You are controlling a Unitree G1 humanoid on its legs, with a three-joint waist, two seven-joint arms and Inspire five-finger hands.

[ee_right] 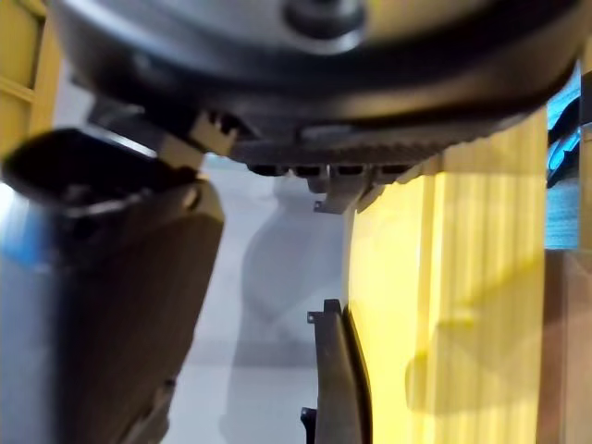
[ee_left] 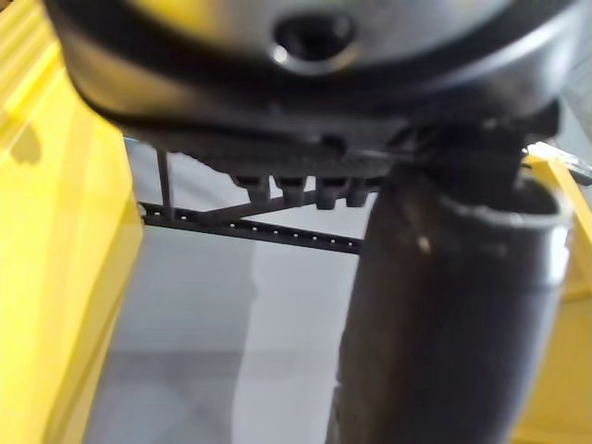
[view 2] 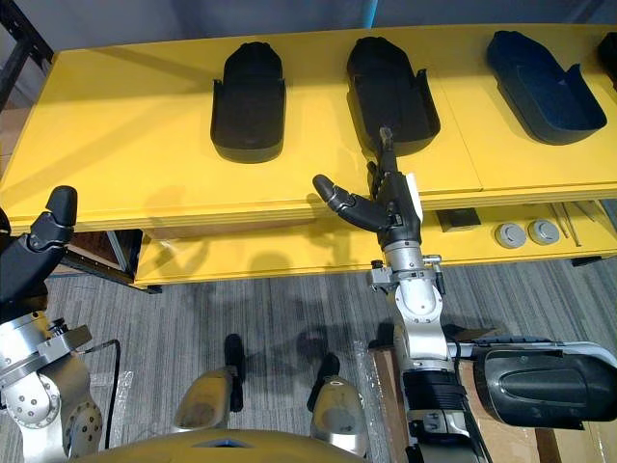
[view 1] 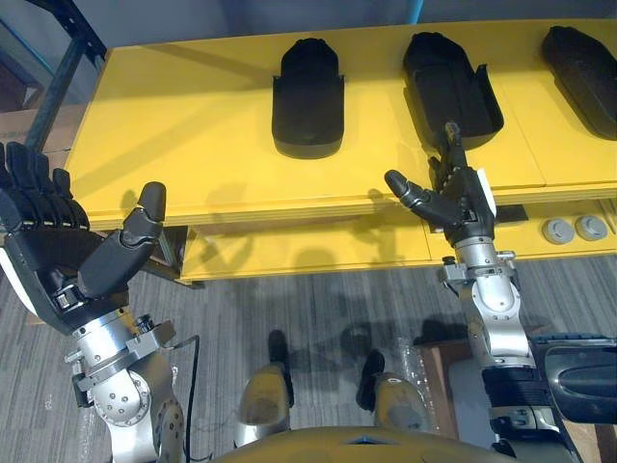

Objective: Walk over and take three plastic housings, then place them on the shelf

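Yellow shelf point(view 1: 174, 125) holds four black housings point(view 1: 308, 96) point(view 1: 448, 82) point(view 1: 583, 63); left robot hand point(view 1: 58, 253), right robot hand point(view 1: 468, 207) released.

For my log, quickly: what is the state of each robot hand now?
Left robot hand: open, holding nothing.
Right robot hand: open, holding nothing.

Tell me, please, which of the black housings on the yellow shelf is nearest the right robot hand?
The second housing from the left, straight ahead of the right robot hand; the other housings sit farther off to either side.
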